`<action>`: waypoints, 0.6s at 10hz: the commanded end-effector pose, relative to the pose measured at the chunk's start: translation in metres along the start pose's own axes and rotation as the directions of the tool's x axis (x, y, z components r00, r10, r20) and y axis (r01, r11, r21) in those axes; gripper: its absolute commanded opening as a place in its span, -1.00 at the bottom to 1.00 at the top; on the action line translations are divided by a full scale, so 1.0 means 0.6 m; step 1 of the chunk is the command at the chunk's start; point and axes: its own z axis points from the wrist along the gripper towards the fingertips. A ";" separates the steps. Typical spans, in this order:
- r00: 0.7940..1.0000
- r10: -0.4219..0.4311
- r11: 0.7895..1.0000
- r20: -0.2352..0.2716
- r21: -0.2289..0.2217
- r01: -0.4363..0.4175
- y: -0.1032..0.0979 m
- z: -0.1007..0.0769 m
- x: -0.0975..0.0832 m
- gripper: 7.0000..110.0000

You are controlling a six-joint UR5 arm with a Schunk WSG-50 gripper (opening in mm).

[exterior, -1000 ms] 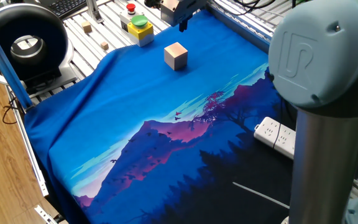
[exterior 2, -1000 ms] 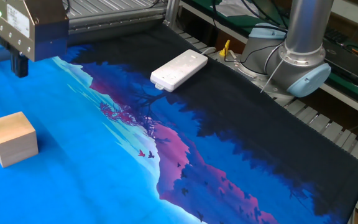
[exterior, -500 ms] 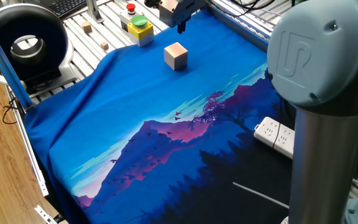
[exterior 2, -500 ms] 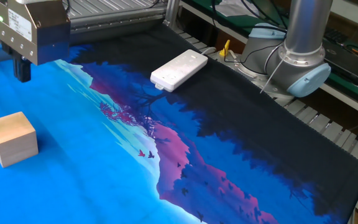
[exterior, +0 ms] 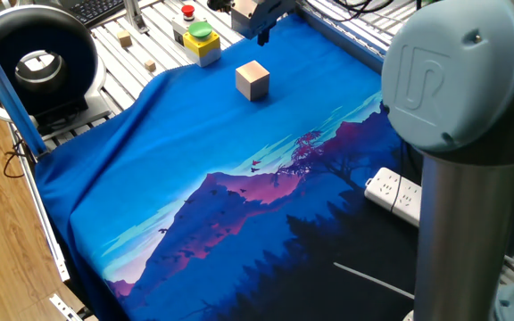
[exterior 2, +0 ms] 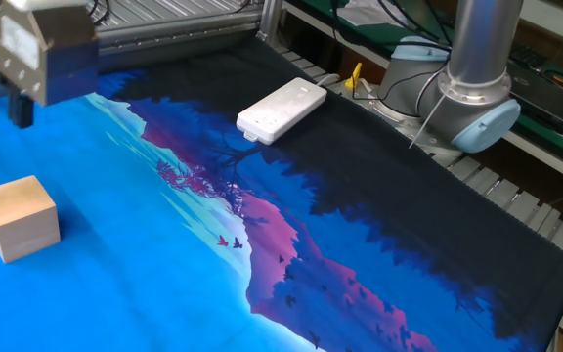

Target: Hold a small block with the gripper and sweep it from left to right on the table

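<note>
The small block (exterior: 252, 80), a light tan wooden cube, rests alone on the blue cloth of the table (exterior: 230, 152) near its far end. It also shows at the left in the other fixed view (exterior 2: 18, 217). The gripper (exterior: 262, 36) hangs above the cloth beyond the block, apart from it and holding nothing. In the other fixed view the gripper (exterior 2: 20, 110) is at the top left edge, with one dark finger showing under its metal body. The gap between the fingers does not show.
A yellow box with a green button (exterior: 202, 38) and two tiny wooden cubes (exterior: 124, 38) sit on the bare slats beyond the cloth. A white power strip (exterior 2: 281, 110) lies on the cloth's dark side. The arm's base (exterior 2: 467, 88) stands at that edge.
The gripper has shifted slightly, sideways to the left in the other fixed view. The block has not moved.
</note>
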 end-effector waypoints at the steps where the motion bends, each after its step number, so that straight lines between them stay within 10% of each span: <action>1: 0.999 -0.004 1.000 0.038 -0.022 0.005 -0.011 0.033 -0.032 -1.00; 6: 0.996 0.075 0.994 -0.040 -0.076 -0.077 0.018 0.018 0.005 -1.00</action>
